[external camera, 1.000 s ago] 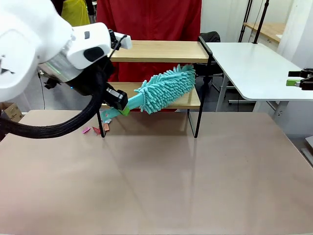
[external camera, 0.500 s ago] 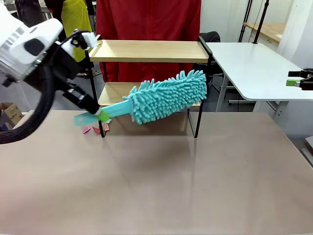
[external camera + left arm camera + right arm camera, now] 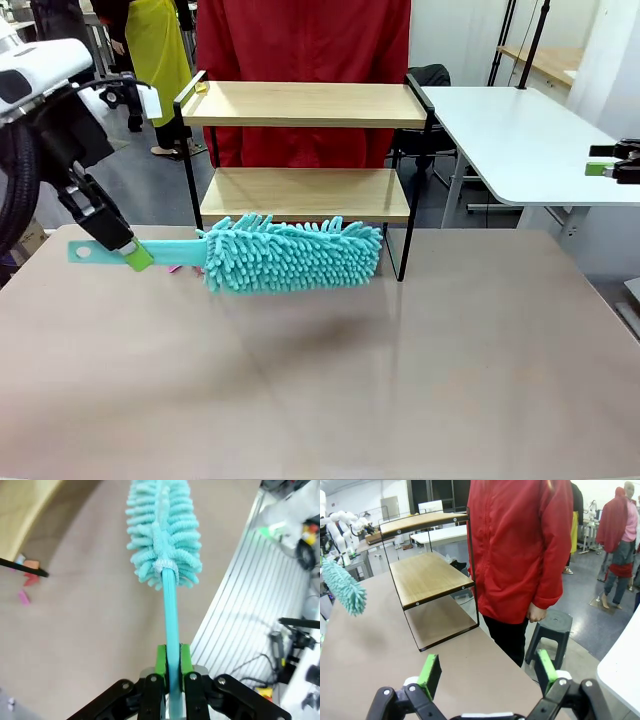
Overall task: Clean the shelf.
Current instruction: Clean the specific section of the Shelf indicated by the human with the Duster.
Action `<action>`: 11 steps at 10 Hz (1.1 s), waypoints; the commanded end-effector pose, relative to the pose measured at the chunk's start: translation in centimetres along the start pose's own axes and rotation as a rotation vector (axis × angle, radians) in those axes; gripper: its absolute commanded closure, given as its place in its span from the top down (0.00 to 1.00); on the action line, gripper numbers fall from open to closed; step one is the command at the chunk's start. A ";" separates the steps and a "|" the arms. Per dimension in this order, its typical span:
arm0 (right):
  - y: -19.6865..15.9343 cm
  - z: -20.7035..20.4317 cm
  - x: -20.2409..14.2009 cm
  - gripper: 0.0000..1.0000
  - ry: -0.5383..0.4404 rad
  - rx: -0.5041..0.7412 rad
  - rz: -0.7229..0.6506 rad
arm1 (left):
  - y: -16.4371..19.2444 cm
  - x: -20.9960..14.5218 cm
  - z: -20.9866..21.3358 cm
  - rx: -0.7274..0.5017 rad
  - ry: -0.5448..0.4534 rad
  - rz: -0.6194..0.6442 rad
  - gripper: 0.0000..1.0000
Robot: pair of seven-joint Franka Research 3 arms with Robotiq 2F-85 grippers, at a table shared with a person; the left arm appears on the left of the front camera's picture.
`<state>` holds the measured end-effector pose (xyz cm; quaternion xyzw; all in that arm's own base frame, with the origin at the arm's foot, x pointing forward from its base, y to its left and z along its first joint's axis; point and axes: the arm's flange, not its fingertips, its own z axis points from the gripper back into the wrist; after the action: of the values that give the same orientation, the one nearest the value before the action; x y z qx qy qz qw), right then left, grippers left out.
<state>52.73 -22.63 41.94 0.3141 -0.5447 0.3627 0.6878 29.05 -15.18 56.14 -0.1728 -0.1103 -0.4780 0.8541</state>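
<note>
Left hand [image 3: 137,257] pinching teal duster [image 3: 290,256] handle, fluffy head level above tabletop [image 3: 330,380], in front of shelf [image 3: 305,190]; right hand [image 3: 485,675] spread wide, holding nothing; shelf at tabletop's far edge

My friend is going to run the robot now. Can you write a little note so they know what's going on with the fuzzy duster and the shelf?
Left end effector: shut on the flat handle of the teal duster, held level above the table, in front of the shelf.
Right end effector: open, holding nothing, off to the right side.
Shelf: both wooden boards look bare. A person in red stands behind it.
Small pink and orange scraps lie on the table by the shelf's left leg.
Done: can't tell how much has been wiped.
Left: check both boards, maybe wipe again, deal with the scraps.
</note>
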 end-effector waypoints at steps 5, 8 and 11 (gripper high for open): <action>0.0 -0.1 0.2 1.00 0.000 0.000 0.004 | -0.6 1.6 -0.4 -0.042 0.060 -0.074 0.13; 0.0 -0.1 0.2 1.00 0.000 0.000 0.004 | 1.3 0.0 3.9 -0.052 0.224 -0.143 0.13; 0.0 -0.1 0.2 1.00 0.000 0.000 0.004 | 3.5 -2.9 9.4 -0.014 0.340 -0.181 0.13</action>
<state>52.74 -22.63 41.94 0.3141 -0.5447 0.3627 0.6878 29.79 -8.37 61.71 -0.1091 0.0140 -0.5561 0.8238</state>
